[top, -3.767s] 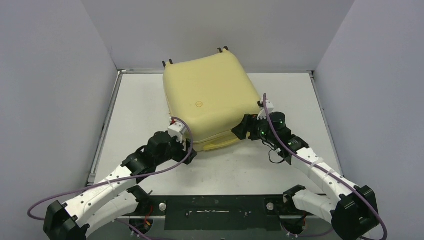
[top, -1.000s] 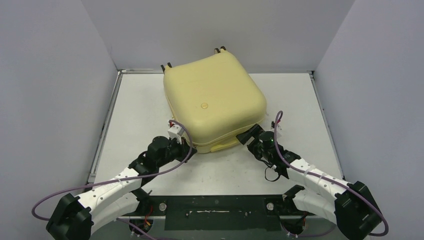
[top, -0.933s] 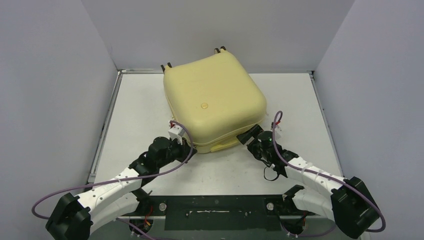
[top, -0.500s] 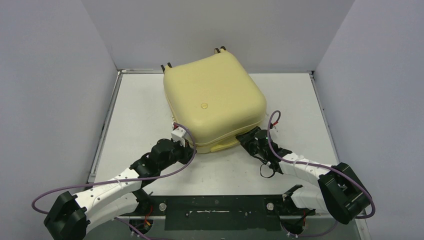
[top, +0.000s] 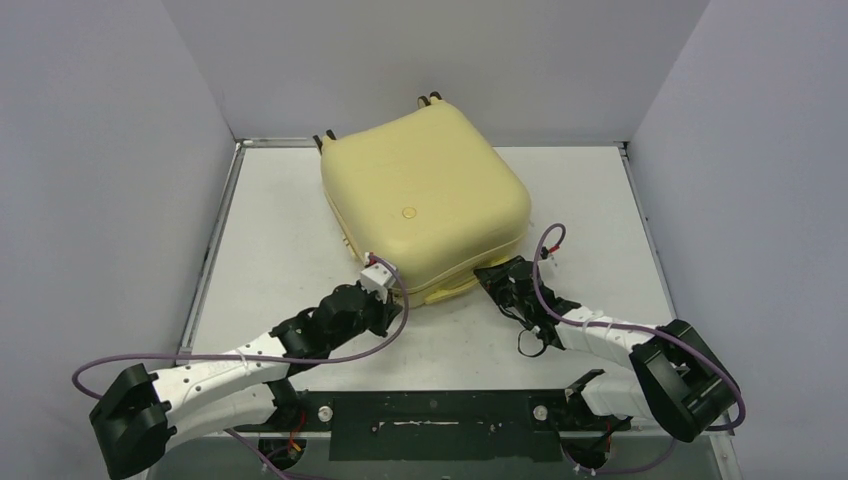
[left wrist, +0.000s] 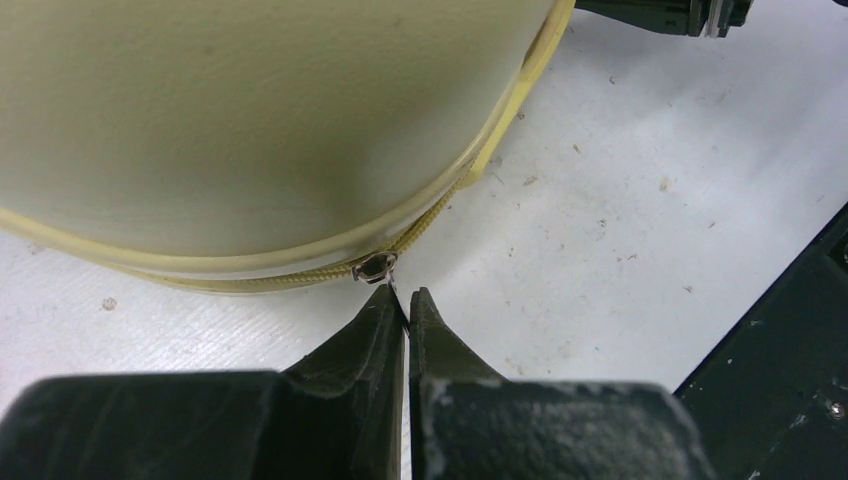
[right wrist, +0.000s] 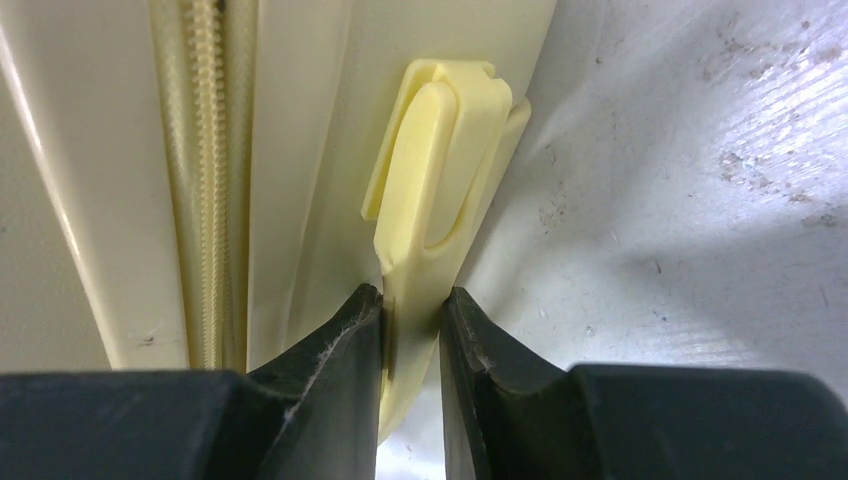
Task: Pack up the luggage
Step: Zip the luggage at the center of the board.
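Smooth, rounded pale-yellow luggage [top: 425,195]; toothed zipper [right wrist: 208,150]; oblong plastic handle [right wrist: 440,150]

The luggage [top: 425,205], pale yellow hard-shell, lies closed and flat; wheels at its far edge.

Upper centre: luggage [top: 425,200] blocks the counter [top: 270,240], rear edge near back wall [top: 430,50]. Bare counter lanes at frame left and right. Lower centre crowded: left tool [left wrist: 405,300] and right tool [right wrist: 412,300] both against luggage's near edge, small gap between them.
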`<move>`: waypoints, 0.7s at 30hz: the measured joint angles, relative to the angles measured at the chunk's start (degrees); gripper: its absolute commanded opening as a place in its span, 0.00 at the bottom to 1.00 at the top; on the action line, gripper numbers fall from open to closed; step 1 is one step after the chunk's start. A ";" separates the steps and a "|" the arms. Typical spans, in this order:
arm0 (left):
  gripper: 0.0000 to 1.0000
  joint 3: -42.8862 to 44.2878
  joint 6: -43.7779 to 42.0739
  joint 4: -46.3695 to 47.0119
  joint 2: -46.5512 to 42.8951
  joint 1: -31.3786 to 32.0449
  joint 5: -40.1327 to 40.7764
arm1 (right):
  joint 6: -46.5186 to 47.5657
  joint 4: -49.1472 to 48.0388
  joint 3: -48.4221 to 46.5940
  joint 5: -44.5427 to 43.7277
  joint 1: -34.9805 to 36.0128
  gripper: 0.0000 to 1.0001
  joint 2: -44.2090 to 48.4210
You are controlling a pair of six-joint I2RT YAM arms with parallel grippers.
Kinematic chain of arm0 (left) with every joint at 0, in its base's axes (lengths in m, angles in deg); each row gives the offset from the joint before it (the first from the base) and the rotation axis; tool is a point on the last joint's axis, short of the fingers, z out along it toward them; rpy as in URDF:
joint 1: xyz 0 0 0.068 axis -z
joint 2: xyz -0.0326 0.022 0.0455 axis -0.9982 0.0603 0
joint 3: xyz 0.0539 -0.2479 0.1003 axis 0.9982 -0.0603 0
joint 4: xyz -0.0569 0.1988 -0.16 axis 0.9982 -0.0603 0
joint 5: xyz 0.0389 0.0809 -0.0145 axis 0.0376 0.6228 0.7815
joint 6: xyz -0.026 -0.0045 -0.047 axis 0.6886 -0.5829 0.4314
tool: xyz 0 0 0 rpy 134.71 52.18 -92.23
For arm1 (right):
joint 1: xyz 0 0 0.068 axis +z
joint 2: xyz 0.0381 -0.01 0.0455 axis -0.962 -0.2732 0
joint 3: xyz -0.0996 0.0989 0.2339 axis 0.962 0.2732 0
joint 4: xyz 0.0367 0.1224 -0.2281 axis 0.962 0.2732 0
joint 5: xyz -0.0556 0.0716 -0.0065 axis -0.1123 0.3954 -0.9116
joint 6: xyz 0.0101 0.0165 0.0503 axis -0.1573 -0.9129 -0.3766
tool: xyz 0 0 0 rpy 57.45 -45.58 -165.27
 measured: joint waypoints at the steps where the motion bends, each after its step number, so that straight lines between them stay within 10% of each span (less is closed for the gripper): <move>1: 0.00 0.26 -0.04 0.02 0.44 0.46 0.20 | -0.09 -0.17 0.00 -0.72 0.31 0.00 -0.11; 21: 0.00 13.60 -4.76 4.81 21.68 5.99 -0.13 | -2.86 -1.75 0.02 -12.13 6.21 0.00 -2.45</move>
